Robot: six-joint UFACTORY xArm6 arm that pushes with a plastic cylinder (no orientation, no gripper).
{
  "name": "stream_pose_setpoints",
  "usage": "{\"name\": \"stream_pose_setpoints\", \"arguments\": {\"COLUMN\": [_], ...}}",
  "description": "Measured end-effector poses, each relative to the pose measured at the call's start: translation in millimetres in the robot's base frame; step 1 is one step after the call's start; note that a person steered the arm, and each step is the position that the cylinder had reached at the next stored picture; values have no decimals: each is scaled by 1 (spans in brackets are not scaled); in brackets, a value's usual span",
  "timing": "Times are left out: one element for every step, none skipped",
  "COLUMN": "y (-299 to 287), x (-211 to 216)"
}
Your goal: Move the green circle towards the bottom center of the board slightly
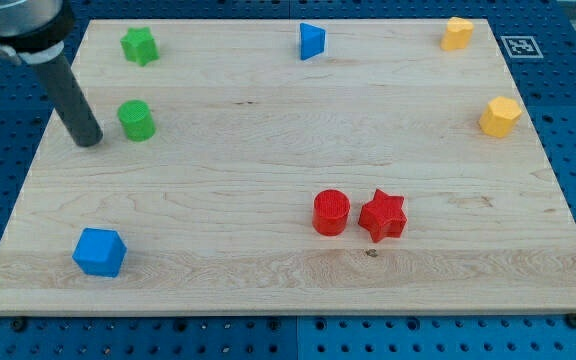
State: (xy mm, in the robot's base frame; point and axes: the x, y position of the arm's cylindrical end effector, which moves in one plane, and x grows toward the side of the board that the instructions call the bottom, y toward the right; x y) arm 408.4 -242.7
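Note:
The green circle [136, 120] is a short green cylinder standing near the board's upper left. My tip [89, 141] is on the board just left of it, a small gap apart. The dark rod slants up to the view's top left corner. A green star [139, 45] lies above the circle near the board's top edge.
A blue cube [99, 251] sits at the lower left. A red cylinder [331, 212] and a red star [383, 215] stand side by side right of centre. A blue triangle [311, 41] is at top centre. Two yellow blocks [456, 33] [500, 117] are at the upper right. The wooden board [268, 290] lies on a blue pegboard.

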Motion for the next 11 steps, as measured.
{"name": "stream_pose_setpoints", "arguments": {"y": [19, 67, 75, 66, 62, 62, 76, 94, 94, 64, 66], "x": [-34, -24, -17, -14, -12, -12, -11, -10, -10, -14, -6]}}
